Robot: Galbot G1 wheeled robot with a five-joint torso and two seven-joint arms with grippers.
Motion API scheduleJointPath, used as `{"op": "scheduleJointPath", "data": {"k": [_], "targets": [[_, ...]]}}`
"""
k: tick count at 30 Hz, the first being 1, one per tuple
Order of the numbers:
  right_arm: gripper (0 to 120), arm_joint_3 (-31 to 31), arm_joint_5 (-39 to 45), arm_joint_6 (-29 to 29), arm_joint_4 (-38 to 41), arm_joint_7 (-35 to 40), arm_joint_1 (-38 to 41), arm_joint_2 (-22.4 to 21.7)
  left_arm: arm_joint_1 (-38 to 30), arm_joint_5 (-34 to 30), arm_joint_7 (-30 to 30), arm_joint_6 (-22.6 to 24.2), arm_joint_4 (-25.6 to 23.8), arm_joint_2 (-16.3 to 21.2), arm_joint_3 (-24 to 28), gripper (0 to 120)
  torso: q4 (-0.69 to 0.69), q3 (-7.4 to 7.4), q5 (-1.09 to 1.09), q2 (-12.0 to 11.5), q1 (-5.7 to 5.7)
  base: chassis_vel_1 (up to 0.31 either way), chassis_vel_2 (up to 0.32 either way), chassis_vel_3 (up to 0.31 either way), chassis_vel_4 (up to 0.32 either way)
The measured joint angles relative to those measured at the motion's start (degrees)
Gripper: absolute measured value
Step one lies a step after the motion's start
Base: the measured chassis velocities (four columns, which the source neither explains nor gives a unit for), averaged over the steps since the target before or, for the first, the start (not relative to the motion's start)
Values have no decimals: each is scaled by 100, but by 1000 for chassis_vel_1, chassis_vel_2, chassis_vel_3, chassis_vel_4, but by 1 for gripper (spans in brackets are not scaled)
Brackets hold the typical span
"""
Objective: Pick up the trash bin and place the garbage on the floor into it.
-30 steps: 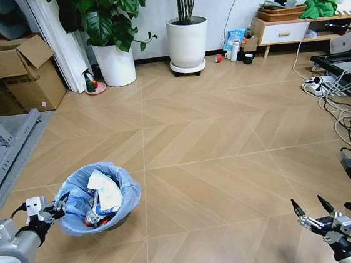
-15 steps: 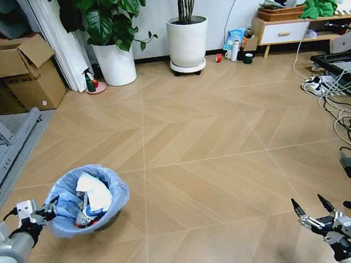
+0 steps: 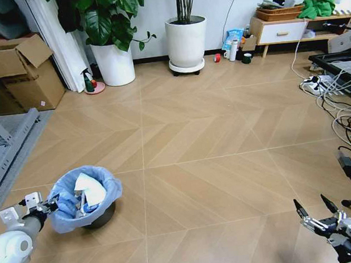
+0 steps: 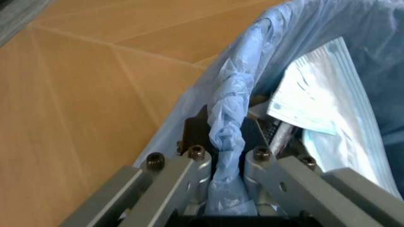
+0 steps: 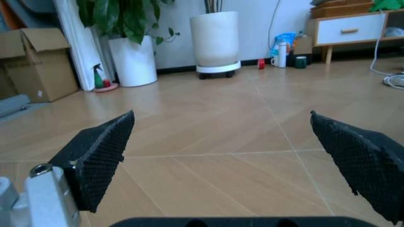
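The trash bin (image 3: 91, 211) is a low black bin lined with a light-blue bag, at the left of the head view and close to the floor. My left gripper (image 3: 47, 206) is shut on its near rim. In the left wrist view the left gripper (image 4: 227, 152) pinches the folded blue bag (image 4: 232, 101) over the black rim. Garbage lies inside the bin: a white paper piece (image 3: 91, 189) and a white-blue packet (image 4: 315, 101). My right gripper (image 3: 309, 201) hovers open over bare floor at the lower right. In its own wrist view the right gripper (image 5: 221, 118) holds nothing.
Two white plant pots (image 3: 187, 41) and a green spray bottle (image 3: 89, 83) stand along the far wall. Cardboard boxes (image 3: 15, 73) and a grey metal rack (image 3: 1, 146) are at the left. Cables and a power strip (image 3: 343, 111) lie at the right. A low cabinet (image 3: 284, 31) stands at the back right.
My left gripper has carried the bin to the left and lower toward the floor; the bin looks smaller now. The right gripper has barely moved.
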Motion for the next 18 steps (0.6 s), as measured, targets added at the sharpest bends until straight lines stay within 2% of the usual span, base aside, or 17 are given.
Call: {"op": "scheduleJointPath", "data": {"k": [4,7,8,12,14,15,18], "targets": [[100,7,3,-1,-14,2,-1,-6,-74,-40,8,0,137,0,37,2,0,0,2,0,0,0,0,0,0],[100,17,4,-1,-34,2,-1,-3,-91,-92,35,1,158,7,39,13,-2,-1,1,0,0,0,0,0,0],[100,17,4,0,-46,2,8,7,-99,-98,42,1,164,8,39,20,-3,-1,4,0,0,0,0,0,0],[100,6,3,0,-49,2,24,18,-119,-99,51,1,189,6,54,30,-2,-1,0,0,0,0,0,0,0],[100,-6,-4,0,-67,5,46,21,-133,-99,54,-2,211,1,58,40,-2,-1,2,0,0,0,0,0,0],[100,-6,-4,0,-67,5,46,21,-133,-99,54,-2,211,1,58,40,-2,-1,2,0,0,0,0,0,0],[100,-20,-10,0,-69,69,77,15,-32,-94,-13,-52,110,7,-77,55,-3,-1,-2,0,0,0,0,0,0]]}}
